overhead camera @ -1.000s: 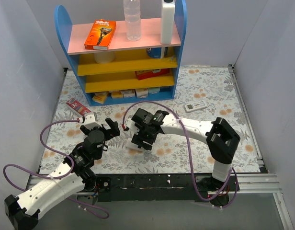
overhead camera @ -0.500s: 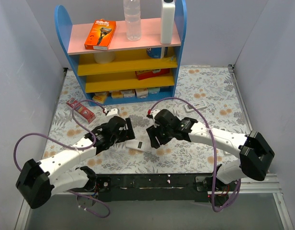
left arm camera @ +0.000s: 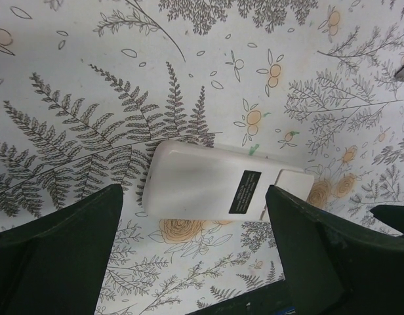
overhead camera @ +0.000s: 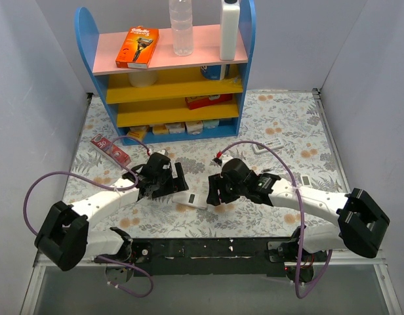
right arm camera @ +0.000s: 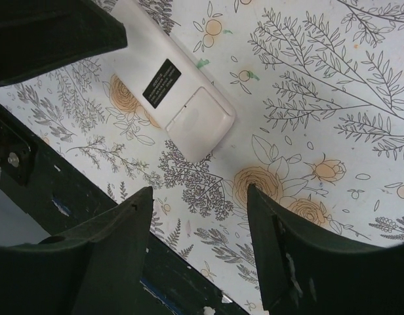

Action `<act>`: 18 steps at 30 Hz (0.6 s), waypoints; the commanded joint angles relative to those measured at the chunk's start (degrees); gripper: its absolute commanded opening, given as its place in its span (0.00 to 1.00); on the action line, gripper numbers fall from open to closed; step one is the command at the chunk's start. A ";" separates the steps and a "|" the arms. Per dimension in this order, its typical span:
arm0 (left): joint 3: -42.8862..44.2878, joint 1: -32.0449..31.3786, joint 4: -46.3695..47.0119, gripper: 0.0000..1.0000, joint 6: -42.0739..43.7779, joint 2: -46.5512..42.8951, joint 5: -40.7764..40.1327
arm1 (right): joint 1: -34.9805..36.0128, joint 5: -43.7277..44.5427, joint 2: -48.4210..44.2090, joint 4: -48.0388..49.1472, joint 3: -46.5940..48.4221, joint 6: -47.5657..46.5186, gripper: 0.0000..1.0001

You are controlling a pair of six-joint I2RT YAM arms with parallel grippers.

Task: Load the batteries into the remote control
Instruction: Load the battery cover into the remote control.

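Note:
The remote control (overhead camera: 191, 199) lies white back up on the floral table, with a black label and a battery lid at its right end. It also shows in the left wrist view (left arm camera: 215, 187) and the right wrist view (right arm camera: 169, 75). My left gripper (overhead camera: 166, 185) is open and empty just left of it, low over the table (left arm camera: 195, 259). My right gripper (overhead camera: 217, 190) is open and empty just right of it (right arm camera: 199, 262). Neither gripper touches the remote. A battery lies on the table, right of and behind the remote.
A blue shelf unit (overhead camera: 169, 79) stands at the back with boxes and bottles. A red box (overhead camera: 110, 149) lies at the left. A longer white remote (overhead camera: 267, 146) and a narrow white strip (overhead camera: 305, 180) lie at the right. The black table edge (overhead camera: 208, 248) is close in front.
The right gripper has moved off the remote to its right side. The left gripper has swung in from the left to the remote's other side. The remote lies still.

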 commanded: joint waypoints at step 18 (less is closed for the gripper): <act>-2.78 1.52 4.50 0.87 -0.02 3.12 13.58 | -0.73 2.75 -1.75 4.41 -2.79 4.51 0.64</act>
